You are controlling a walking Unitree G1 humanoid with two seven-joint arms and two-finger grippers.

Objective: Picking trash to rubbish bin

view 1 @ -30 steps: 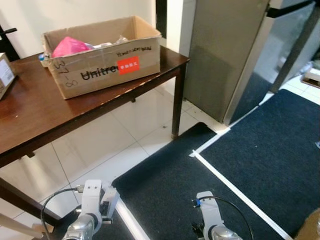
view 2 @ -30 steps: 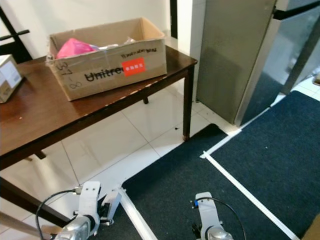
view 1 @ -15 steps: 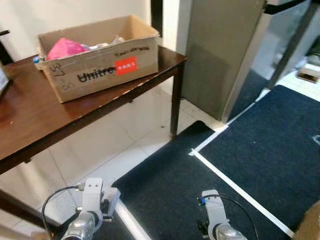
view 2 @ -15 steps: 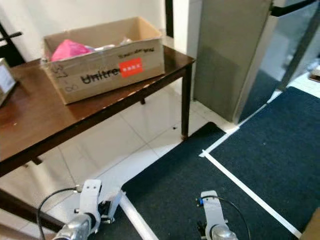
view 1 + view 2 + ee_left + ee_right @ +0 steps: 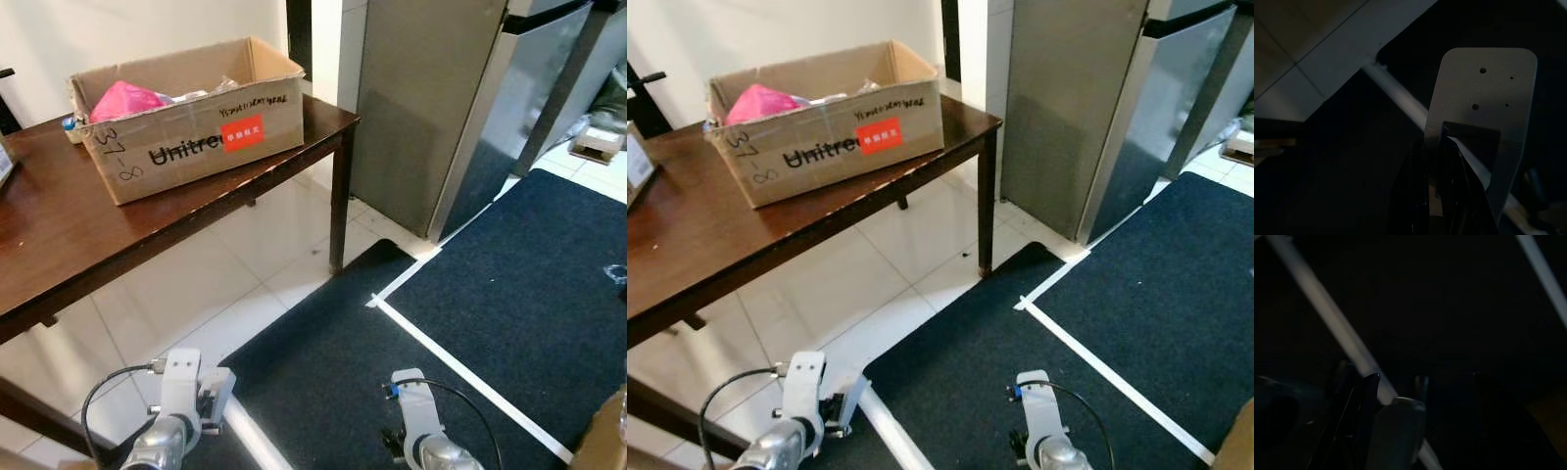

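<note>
An open cardboard box (image 5: pixel 186 117) with black lettering and a red label stands on the dark wooden table (image 5: pixel 59 235) at the upper left. A pink bag (image 5: pixel 122 98) and some pale scraps lie inside it. My left arm (image 5: pixel 181 392) and right arm (image 5: pixel 416 411) hang low at the bottom of the eye views, over the dark carpet, far from the box. Both wrist views are very dark. The left wrist view takes in a grey bracket (image 5: pixel 1484 107) and floor tiles. The right wrist view takes in white tape lines (image 5: pixel 1327 318) on the carpet.
A tall grey fridge (image 5: pixel 441 108) stands at the right of the table. Dark carpet (image 5: pixel 509 294) with white tape lines covers the floor ahead and right. A small box (image 5: pixel 596 145) lies on the floor at the far right. A brown cardboard edge (image 5: pixel 605 443) juts in at the bottom right.
The whole picture has shifted a little as the camera moved; the box and fridge sit further left. Both arms still hang low.
</note>
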